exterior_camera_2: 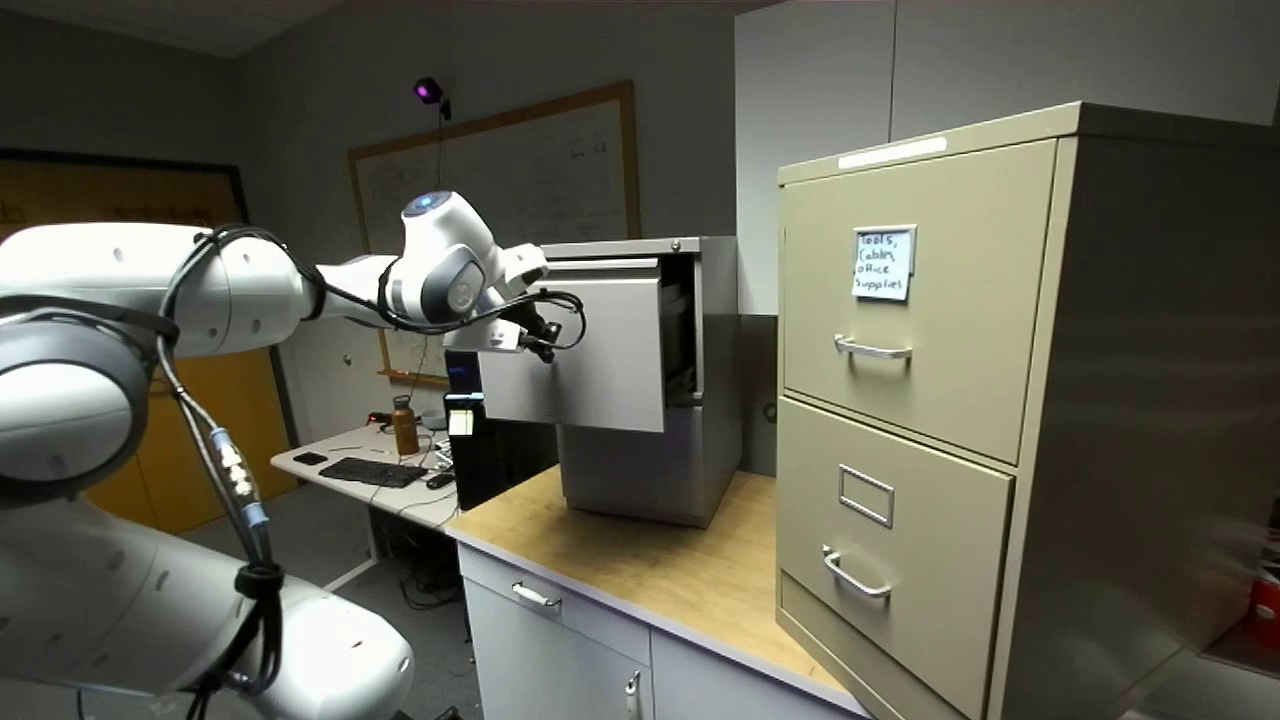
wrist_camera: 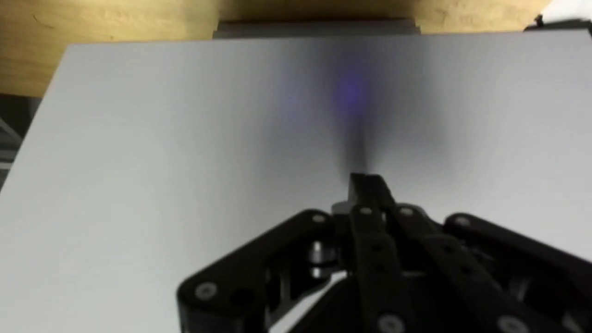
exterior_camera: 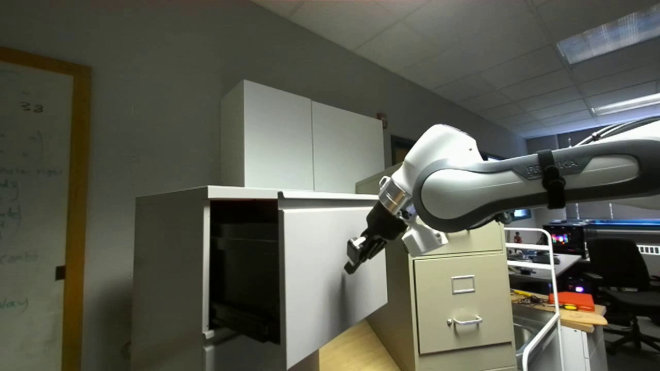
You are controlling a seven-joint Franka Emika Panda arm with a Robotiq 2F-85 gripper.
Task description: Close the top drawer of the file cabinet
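The file cabinet is a light grey-white box in both exterior views [exterior_camera: 167,268] [exterior_camera_2: 635,465]. Its top drawer [exterior_camera: 314,257] stands pulled out, with a dark interior showing behind its plain flat front. The drawer front also shows in an exterior view [exterior_camera_2: 620,350] and fills most of the wrist view [wrist_camera: 162,138]. My gripper [exterior_camera: 350,262] is in front of the drawer front, pointing at it, tilted down. In the wrist view its fingertips [wrist_camera: 367,178] are together with nothing between them. A dark shadow meets the tips on the panel. I cannot tell whether they touch it.
A beige cabinet with handled drawers [exterior_camera_2: 910,420] stands beside the file cabinet. Both stand on a wooden counter [exterior_camera_2: 620,535]. A white two-door cupboard [exterior_camera: 278,136] is behind. A desk with a keyboard [exterior_camera_2: 372,472] lies beyond. Cables [exterior_camera_2: 560,300] hang along the arm near the gripper.
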